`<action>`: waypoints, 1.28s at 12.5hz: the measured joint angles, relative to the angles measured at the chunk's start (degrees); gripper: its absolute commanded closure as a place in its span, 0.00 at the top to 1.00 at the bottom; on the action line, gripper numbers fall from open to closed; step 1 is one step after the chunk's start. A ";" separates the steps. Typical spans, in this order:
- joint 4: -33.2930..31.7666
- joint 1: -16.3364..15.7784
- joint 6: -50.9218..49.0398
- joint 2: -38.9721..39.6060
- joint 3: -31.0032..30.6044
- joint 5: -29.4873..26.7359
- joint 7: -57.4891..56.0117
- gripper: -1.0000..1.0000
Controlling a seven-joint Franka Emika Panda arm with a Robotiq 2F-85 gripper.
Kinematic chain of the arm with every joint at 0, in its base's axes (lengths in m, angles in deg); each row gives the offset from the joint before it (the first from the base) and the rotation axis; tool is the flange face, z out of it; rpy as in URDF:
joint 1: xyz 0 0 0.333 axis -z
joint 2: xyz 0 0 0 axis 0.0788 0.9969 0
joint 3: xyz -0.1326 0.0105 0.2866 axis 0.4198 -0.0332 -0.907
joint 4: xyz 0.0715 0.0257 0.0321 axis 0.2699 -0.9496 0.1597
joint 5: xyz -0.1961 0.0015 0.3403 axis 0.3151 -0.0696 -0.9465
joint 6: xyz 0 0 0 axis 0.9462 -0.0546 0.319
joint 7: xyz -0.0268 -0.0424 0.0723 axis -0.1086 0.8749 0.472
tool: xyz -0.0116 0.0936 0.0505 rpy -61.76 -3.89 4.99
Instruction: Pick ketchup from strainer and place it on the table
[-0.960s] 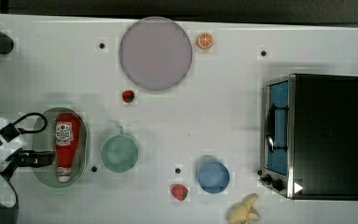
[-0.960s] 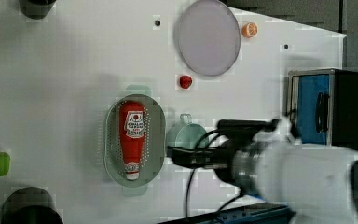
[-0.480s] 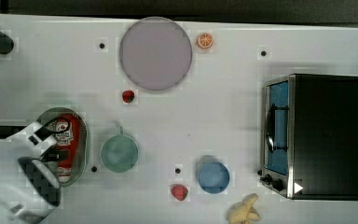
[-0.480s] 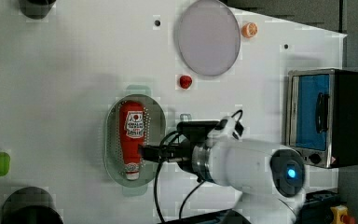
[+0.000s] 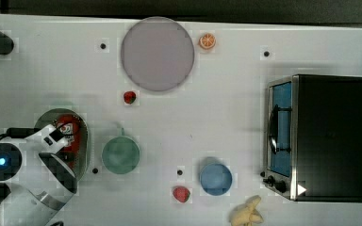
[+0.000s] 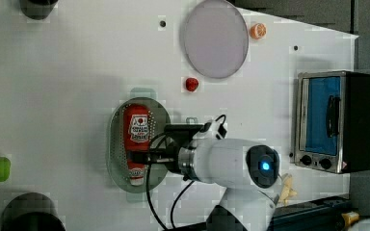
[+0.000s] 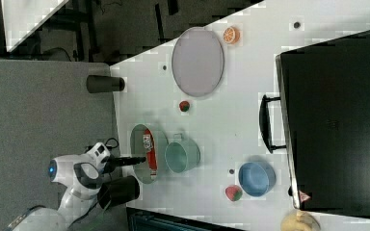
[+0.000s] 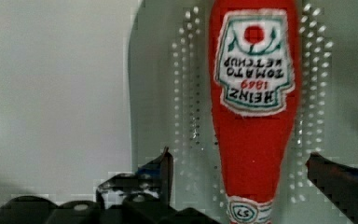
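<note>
You are looking at a white table with a few black dots. Take the strainer as your landmark: it sits near the table's edge at the top view's lower left. The ketchup lies flat inside it, lengthwise on the perforated bottom, label up. The gripper hangs directly above the strainer with its jaws spread wide; one finger stands on each side of the bottle's narrow neck, and neither touches it in the wrist view. Nothing is held. In the left view the arm reaches the strainer from the left view's right, covering part of the strainer's rim. A green cup stands just beside the strainer, on the top view's right of it. A strawberry lies near the strainer, between it and the grey plate. The toaster oven stands well apart from the strainer, at the table's far end.
</note>
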 measured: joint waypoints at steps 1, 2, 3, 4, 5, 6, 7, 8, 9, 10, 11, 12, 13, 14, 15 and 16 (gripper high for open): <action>-0.11 -0.18 0.84 1.62 0.31 1.38 0.50 1.00; -0.11 -0.47 1.90 3.02 0.90 2.80 0.91 1.00; -0.34 -0.68 2.80 4.11 1.62 3.60 1.29 1.00; -0.34 -0.82 3.13 4.91 2.24 4.69 1.52 1.00; -0.11 -1.25 3.86 5.75 3.39 5.69 1.78 1.00; 0.34 -1.63 3.92 6.73 4.53 7.14 1.84 0.96; 0.90 -1.87 4.03 8.02 5.34 7.39 2.23 0.83; 1.34 -2.52 4.64 9.16 6.60 7.48 2.98 0.70; 2.01 -2.91 4.98 10.25 7.30 7.60 3.40 0.59; 3.13 -3.20 4.76 11.20 7.55 7.53 3.47 0.56; 3.92 -3.55 4.70 11.68 7.75 7.92 3.61 0.56; 4.70 -4.03 4.87 11.90 7.95 8.51 3.82 0.56; 5.04 -4.35 4.70 11.82 8.03 8.54 3.83 0.56; 5.48 -4.47 4.14 11.82 7.83 8.11 3.93 0.56; 5.48 -4.62 3.02 11.23 7.67 7.49 4.09 0.56; 4.92 -4.73 0.50 9.53 7.47 7.25 4.11 0.56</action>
